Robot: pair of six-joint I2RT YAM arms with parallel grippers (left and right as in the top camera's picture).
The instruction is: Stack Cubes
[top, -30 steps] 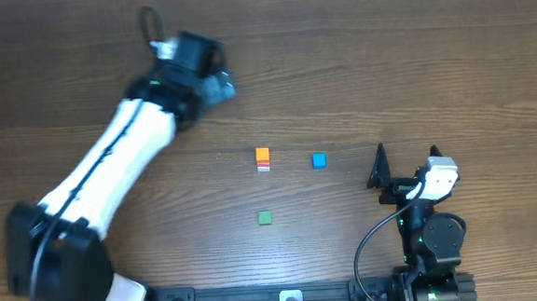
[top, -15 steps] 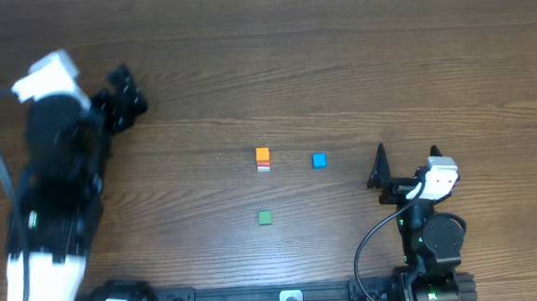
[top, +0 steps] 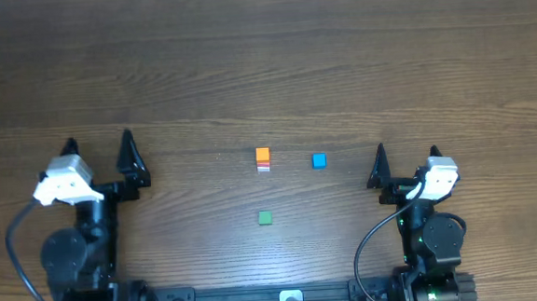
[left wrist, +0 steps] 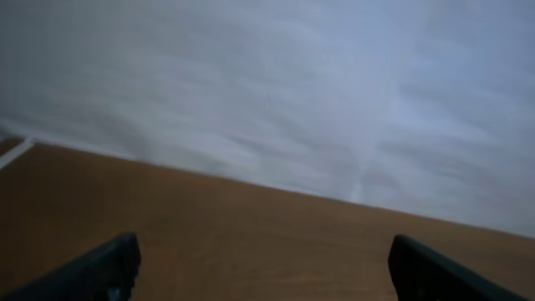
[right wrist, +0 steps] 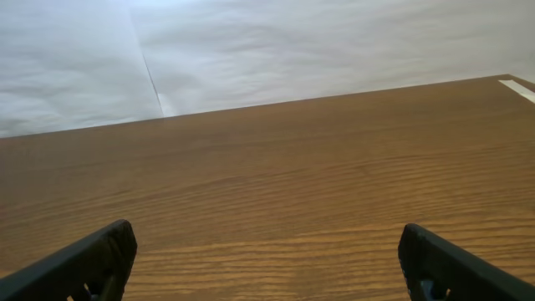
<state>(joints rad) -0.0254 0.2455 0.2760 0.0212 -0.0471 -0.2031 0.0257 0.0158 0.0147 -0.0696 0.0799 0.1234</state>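
In the top view an orange cube (top: pixel 262 155) sits on top of a red one (top: pixel 263 168) near the table's middle. A blue cube (top: pixel 319 160) lies just to its right, and a green cube (top: pixel 264 218) lies nearer the front. My left gripper (top: pixel 99 147) is open at the left, folded back near its base, well away from the cubes. Its fingertips (left wrist: pixel 100 269) frame bare wood in the left wrist view. My right gripper (top: pixel 406 155) stands open at the right, with nothing between its fingertips (right wrist: pixel 84 263) but table.
The wooden table (top: pixel 338 62) stretches wide and bare around the cubes. A white wall (right wrist: pixel 292 50) rises beyond the table's far edge in both wrist views.
The left arm has swung from the table's far left area up and back toward its base. The right arm and the cubes have not moved.
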